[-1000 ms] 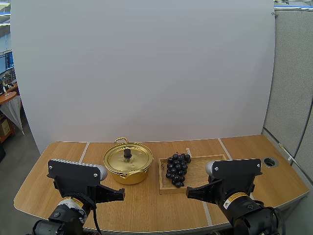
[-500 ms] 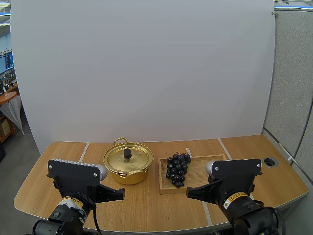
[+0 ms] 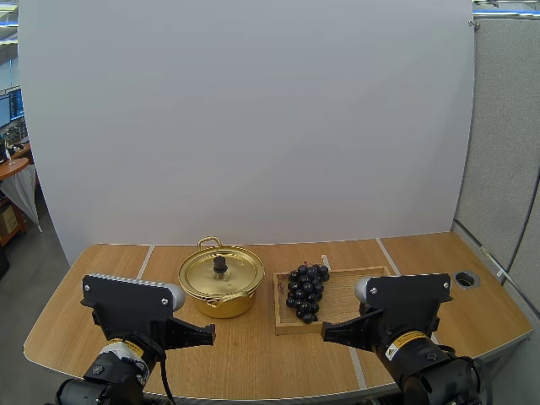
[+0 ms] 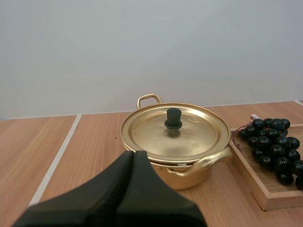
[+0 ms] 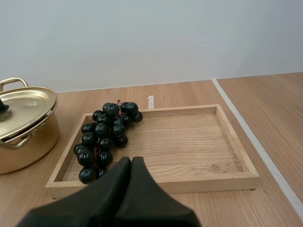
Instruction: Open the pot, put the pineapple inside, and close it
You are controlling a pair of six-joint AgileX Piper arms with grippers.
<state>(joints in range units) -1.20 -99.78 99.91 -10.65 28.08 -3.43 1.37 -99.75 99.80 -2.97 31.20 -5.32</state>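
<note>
A gold pot point(image 3: 221, 282) stands on the table with its lid point(image 4: 174, 132) on; the lid has a black knob point(image 4: 173, 118). To its right a bunch of dark grapes point(image 3: 306, 290) lies at the left end of a wooden tray point(image 3: 354, 291). No pineapple is on the table. My left gripper point(image 3: 210, 334) is shut, hovering just short of the pot's front point(image 4: 134, 153). My right gripper point(image 3: 326, 335) is shut too, near the tray's front edge, close to the grapes point(image 5: 105, 137).
The tray's right part point(image 5: 189, 142) is bare wood. A round cable hole point(image 3: 466, 278) sits at the table's right end. White seam lines point(image 3: 144, 263) run across the tabletop.
</note>
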